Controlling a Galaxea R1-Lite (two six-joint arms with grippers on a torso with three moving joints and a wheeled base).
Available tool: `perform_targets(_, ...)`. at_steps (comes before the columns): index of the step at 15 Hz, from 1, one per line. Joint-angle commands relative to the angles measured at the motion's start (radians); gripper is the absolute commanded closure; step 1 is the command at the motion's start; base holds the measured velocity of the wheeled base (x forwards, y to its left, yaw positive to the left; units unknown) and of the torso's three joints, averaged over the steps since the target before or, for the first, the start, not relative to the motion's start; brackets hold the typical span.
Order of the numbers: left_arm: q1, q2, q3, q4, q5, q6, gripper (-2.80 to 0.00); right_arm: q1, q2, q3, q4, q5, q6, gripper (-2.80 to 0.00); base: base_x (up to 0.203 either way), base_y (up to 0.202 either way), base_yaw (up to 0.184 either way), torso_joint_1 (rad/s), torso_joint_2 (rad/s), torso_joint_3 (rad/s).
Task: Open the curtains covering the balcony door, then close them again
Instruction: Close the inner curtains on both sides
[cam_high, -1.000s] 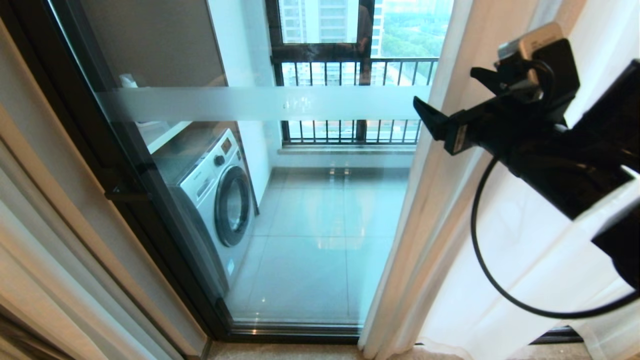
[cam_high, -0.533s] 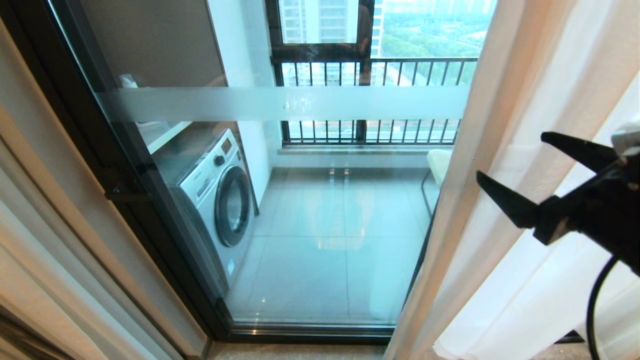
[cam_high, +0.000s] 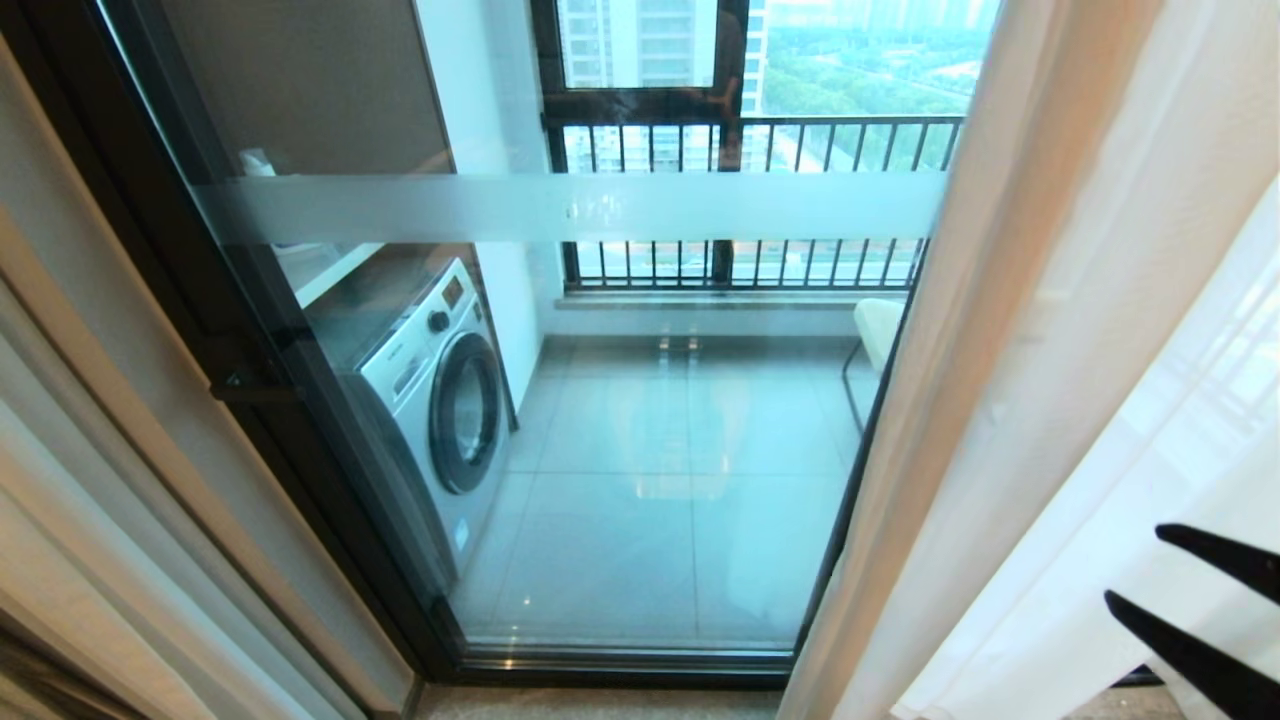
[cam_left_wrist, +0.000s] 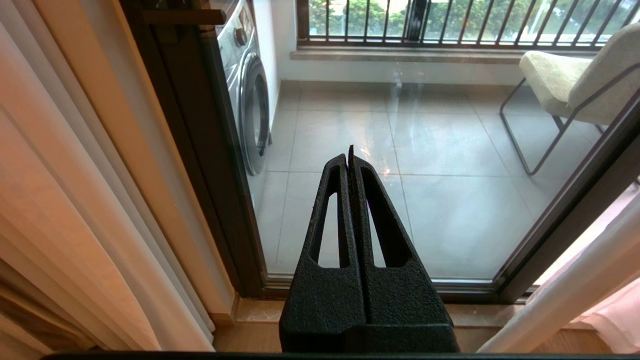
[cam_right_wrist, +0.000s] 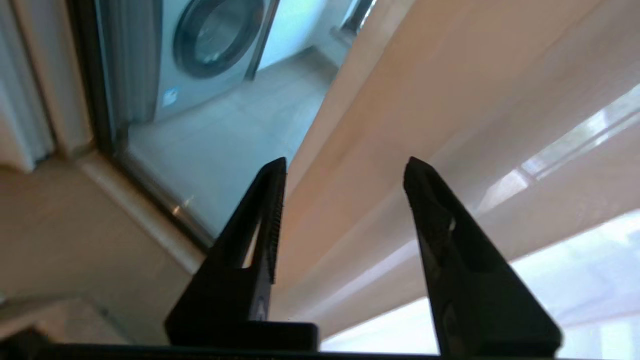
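Note:
The balcony door (cam_high: 640, 205), glass in a black frame with a frosted stripe, stands uncovered across the middle of the head view. The sheer white curtains (cam_high: 1050, 350) hang bunched at its right side, their folds also filling the right wrist view (cam_right_wrist: 400, 100). My right gripper (cam_high: 1134, 563) is low in the head view's right corner, in front of the fabric. It is open (cam_right_wrist: 346, 165), with nothing between its fingers. My left gripper (cam_left_wrist: 349, 152) is shut and empty, parked low and pointing at the foot of the door.
A washing machine (cam_high: 440, 400) stands behind the glass at the left. A pale chair (cam_left_wrist: 575, 75) sits on the balcony tiles at the right, before the black railing (cam_high: 750, 130). Beige drapes (cam_high: 60, 450) hang at the door's left side.
My right gripper has dropped from the upper right of the head view to its lower right corner, its fingers closer together. The curtain's edge has swung further right, baring more glass.

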Motion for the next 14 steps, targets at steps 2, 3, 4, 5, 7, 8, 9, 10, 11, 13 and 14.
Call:
perform_targets(2,0.000,0.000,0.000,0.000,0.000,-0.001,0.00,-0.010,-0.123,0.073,0.085,-0.140,0.090,0.00,0.000,0.000,0.000,0.000,0.00,0.000)
perform_targets(3,0.000,0.000,0.000,0.000,0.000,-0.001,0.00,-0.028,-0.124,0.080,0.090,-0.172,0.144,0.00,0.000,0.000,0.000,0.000,0.00,0.000)
perform_targets(4,0.000,0.000,0.000,0.000,0.001,-0.001,0.00,-0.063,-0.125,0.081,0.105,-0.189,0.185,0.00,0.000,0.000,0.000,0.000,0.00,0.000)
perform_targets(5,0.000,0.000,0.000,0.000,0.000,-0.001,0.00,-0.113,-0.127,0.079,0.130,-0.198,0.218,0.00,0.000,0.000,0.000,0.000,0.00,0.000)
perform_targets(7,0.000,0.000,0.000,0.000,0.000,-0.001,0.00,-0.222,-0.135,0.079,0.186,-0.204,0.292,0.00,0.000,0.000,0.000,0.000,0.00,0.000)
perform_targets(8,0.000,0.000,0.000,0.000,0.000,-0.001,0.00,-0.281,-0.135,0.079,0.210,-0.203,0.331,0.00,0.000,0.000,0.000,0.000,0.00,0.000)
perform_targets(9,0.000,0.000,0.000,0.000,0.001,-0.001,0.00,-0.326,-0.135,0.081,0.227,-0.196,0.361,0.00,0.000,0.000,0.000,0.000,0.00,0.000)
perform_targets(10,0.000,0.000,0.000,0.000,0.000,-0.001,0.00,-0.363,-0.144,0.097,0.236,-0.162,0.388,0.00,0.000,0.000,0.000,0.000,0.00,0.000)
perform_targets(11,0.000,0.000,0.000,0.000,0.000,-0.001,0.00,-0.365,-0.179,0.114,0.236,-0.141,0.396,0.00,0.000,0.000,0.000,0.000,0.00,0.000)
perform_targets(13,0.000,0.000,0.000,0.000,0.000,-0.001,0.00,-0.363,-0.308,0.151,0.257,-0.112,0.398,0.00,0.000,0.000,0.000,0.000,0.00,0.000)
perform_targets(14,0.000,0.000,0.000,0.000,0.000,-0.001,0.00,-0.362,-0.370,0.167,0.283,-0.105,0.394,0.00,0.000,0.000,0.000,0.000,0.00,0.000)
